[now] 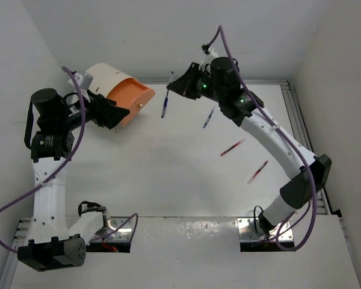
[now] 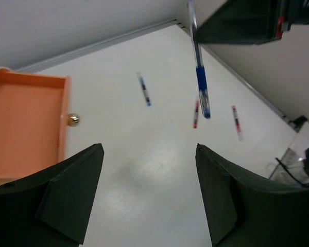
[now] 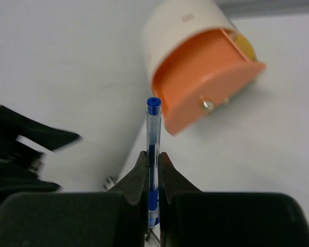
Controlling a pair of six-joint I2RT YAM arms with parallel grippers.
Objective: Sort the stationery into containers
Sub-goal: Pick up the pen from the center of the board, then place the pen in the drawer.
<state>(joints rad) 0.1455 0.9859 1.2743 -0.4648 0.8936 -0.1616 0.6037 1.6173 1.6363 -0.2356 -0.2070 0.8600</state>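
At the far left of the worktop (image 1: pixel 168 180) the cream bucket (image 1: pixel 108 78) lies tipped on its side, its orange inside facing right, with a small gold knob (image 2: pixel 72 119) on the orange front. My left jaws hang just beside that mouth, spread wide with nothing between them. Further right, my right jaws are pinched tight on a blue pen (image 1: pixel 166 95), held up off the worktop, its blue-tipped end pointing down. Beyond that, three pens lie loose and apart: a second blue pen (image 1: pixel 209 117), a red pen (image 1: pixel 232 147), then a second red pen (image 1: pixel 257 171).
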